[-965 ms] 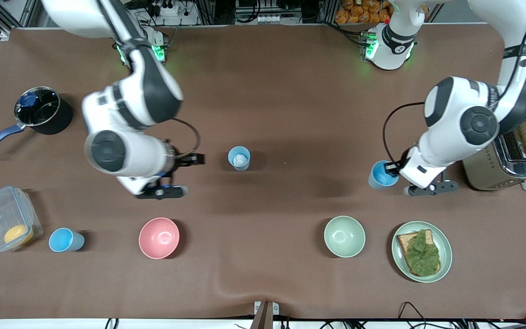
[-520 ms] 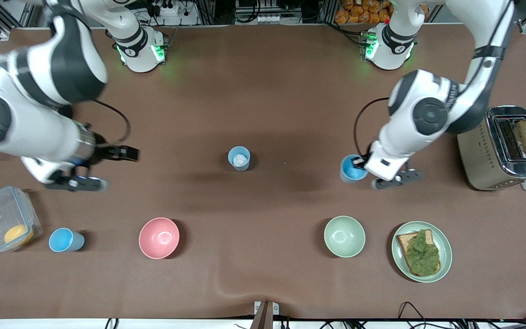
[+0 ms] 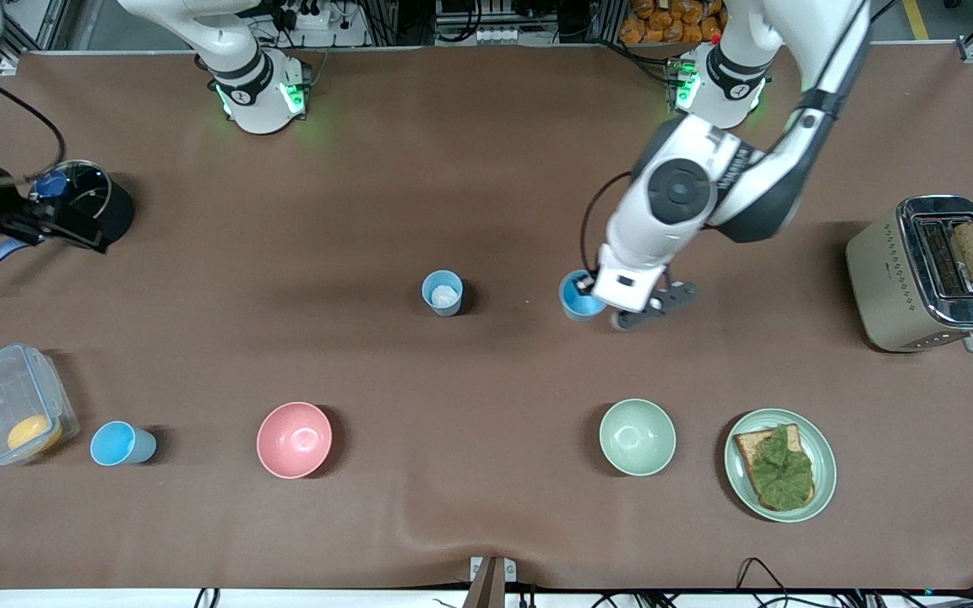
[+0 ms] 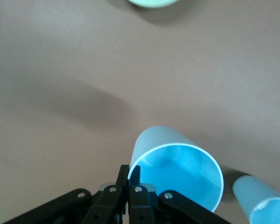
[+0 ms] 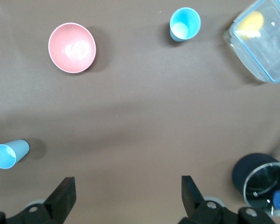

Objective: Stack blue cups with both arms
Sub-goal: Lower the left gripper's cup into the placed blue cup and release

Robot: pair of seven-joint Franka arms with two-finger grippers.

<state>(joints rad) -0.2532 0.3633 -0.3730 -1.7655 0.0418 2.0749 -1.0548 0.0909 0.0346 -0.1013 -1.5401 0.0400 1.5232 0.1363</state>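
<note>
My left gripper (image 3: pixel 595 294) is shut on the rim of a brighter blue cup (image 3: pixel 579 297) and holds it upright over the table. It is a short way from the paler blue cup (image 3: pixel 443 293), toward the left arm's end. The paler cup has a whitish inside and stands at the table's middle. In the left wrist view the fingertips (image 4: pixel 129 173) pinch the held cup's (image 4: pixel 177 170) rim, and the paler cup (image 4: pixel 261 205) shows beside it. Another blue cup (image 3: pixel 119 443) stands by the plastic box. My right gripper (image 5: pixel 127 193) is open and empty, over the pot's handle (image 3: pixel 26 226).
A pink bowl (image 3: pixel 294 439) and a pale green bowl (image 3: pixel 637 437) stand nearer the front camera. A plate with toast (image 3: pixel 780 464) and a toaster (image 3: pixel 926 274) are at the left arm's end. A black pot (image 3: pixel 81 203) and a plastic box (image 3: pixel 9 405) are at the right arm's end.
My left gripper has carried the brighter blue cup toward the paler cup at the middle. My right arm has swung away to its end of the table, over the pot.
</note>
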